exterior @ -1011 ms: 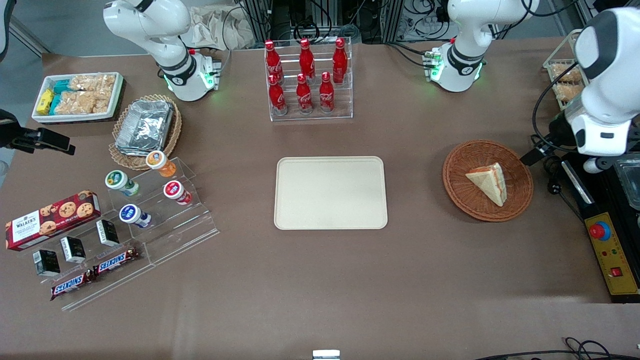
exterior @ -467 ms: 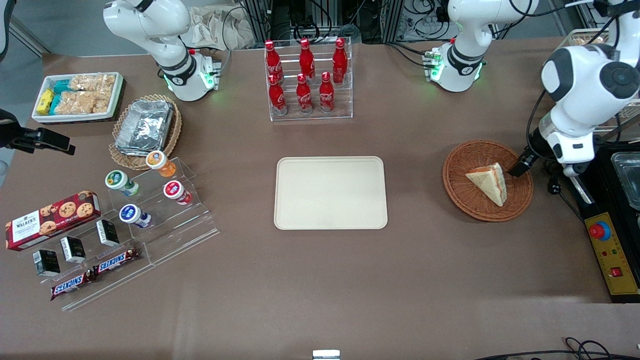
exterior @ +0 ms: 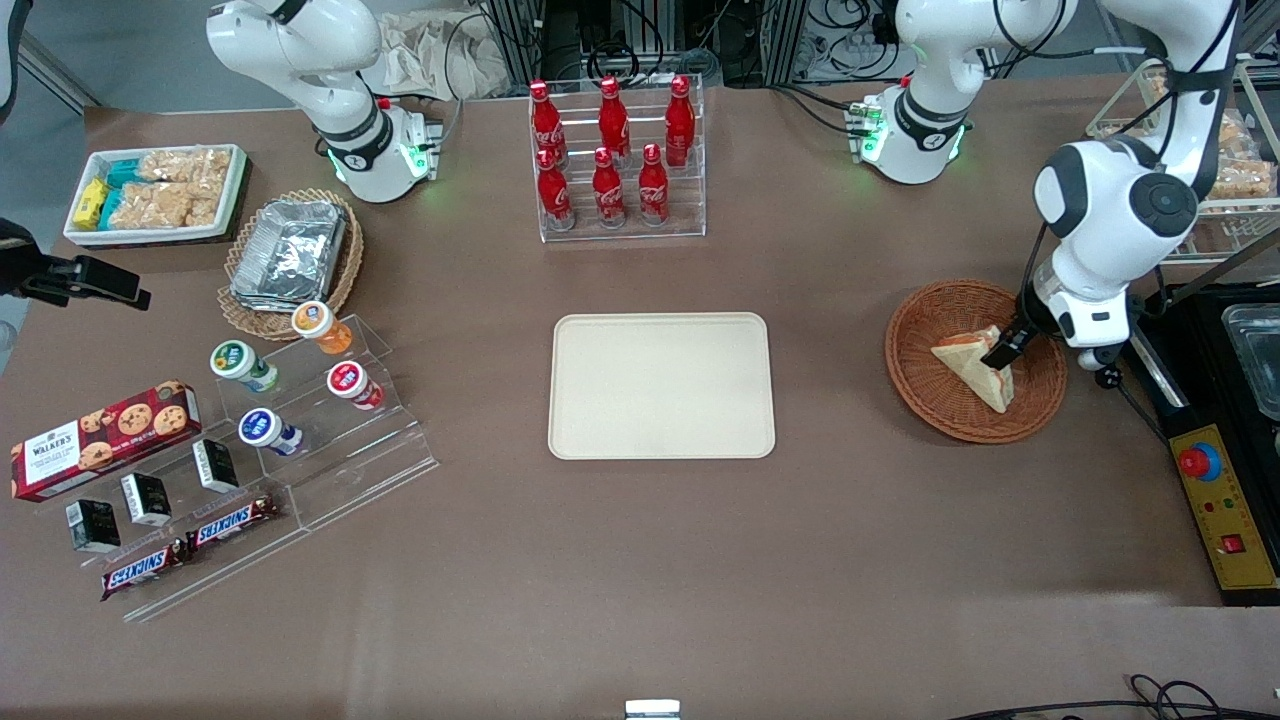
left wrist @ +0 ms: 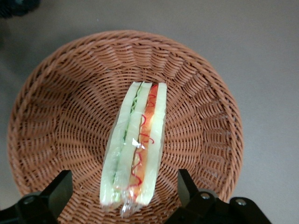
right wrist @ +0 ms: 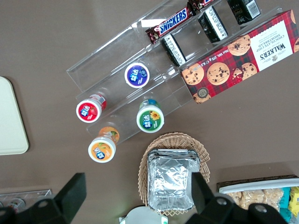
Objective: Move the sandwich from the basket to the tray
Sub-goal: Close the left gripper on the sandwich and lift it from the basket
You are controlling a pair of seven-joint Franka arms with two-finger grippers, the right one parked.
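Observation:
The sandwich (exterior: 973,375), a pale wedge with red and green filling, lies in the reddish-brown wicker basket (exterior: 915,335) toward the working arm's end of the table. My left gripper (exterior: 1000,354) hangs over the basket, just above the sandwich. In the left wrist view the gripper (left wrist: 122,189) is open, its two black fingers (left wrist: 59,190) standing on either side of the wrapped sandwich (left wrist: 136,144) without touching it, over the basket's (left wrist: 65,112) floor. The cream tray (exterior: 661,385) sits bare at the table's middle, well apart from the basket.
A clear rack of red bottles (exterior: 615,160) stands farther from the camera than the tray. A yellow control box (exterior: 1222,505) and black equipment (exterior: 1235,350) sit beside the basket. Cups, snack boxes and a foil container (exterior: 290,250) lie toward the parked arm's end.
The left arm has swung in from the table's end and come down; its gripper moved from beside the basket to over the sandwich. Sandwich and basket have not moved.

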